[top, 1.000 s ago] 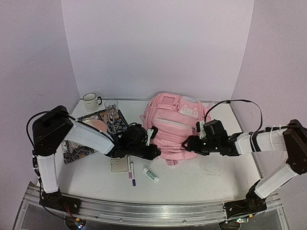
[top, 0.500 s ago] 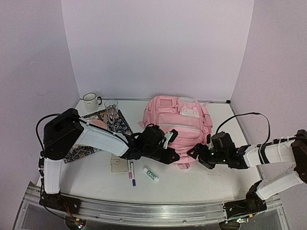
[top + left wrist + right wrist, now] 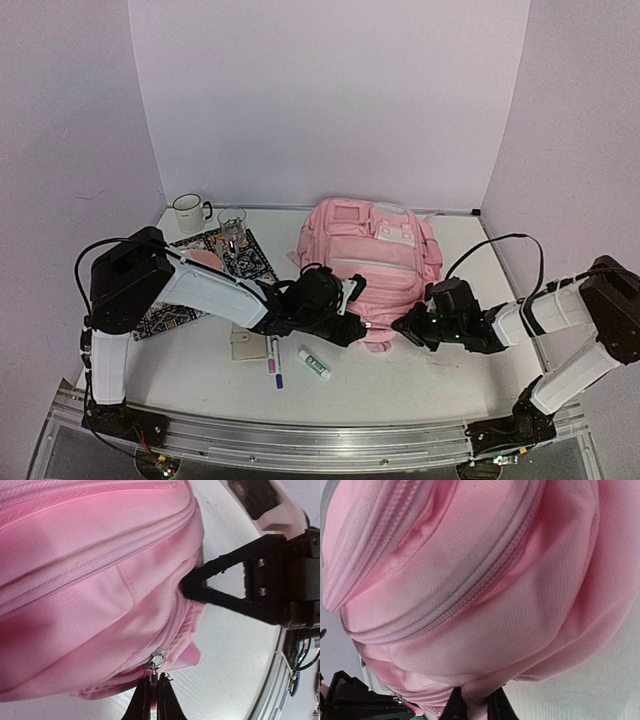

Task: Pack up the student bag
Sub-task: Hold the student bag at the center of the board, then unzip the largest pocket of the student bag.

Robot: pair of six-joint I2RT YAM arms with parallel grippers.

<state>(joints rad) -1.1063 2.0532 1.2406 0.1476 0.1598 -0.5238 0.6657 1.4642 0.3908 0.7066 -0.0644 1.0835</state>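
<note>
The student bag (image 3: pixel 366 248), a soft light-pink fabric backpack, has our left gripper (image 3: pixel 154 684) pinching its silver zip pull (image 3: pixel 157 661). Our right gripper (image 3: pixel 475 696) clamps its fabric.

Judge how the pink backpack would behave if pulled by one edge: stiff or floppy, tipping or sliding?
Probably floppy: the backpack creases where the right gripper pinches it. It likely slides rather than tips, lying low and wide on the smooth table.
</note>
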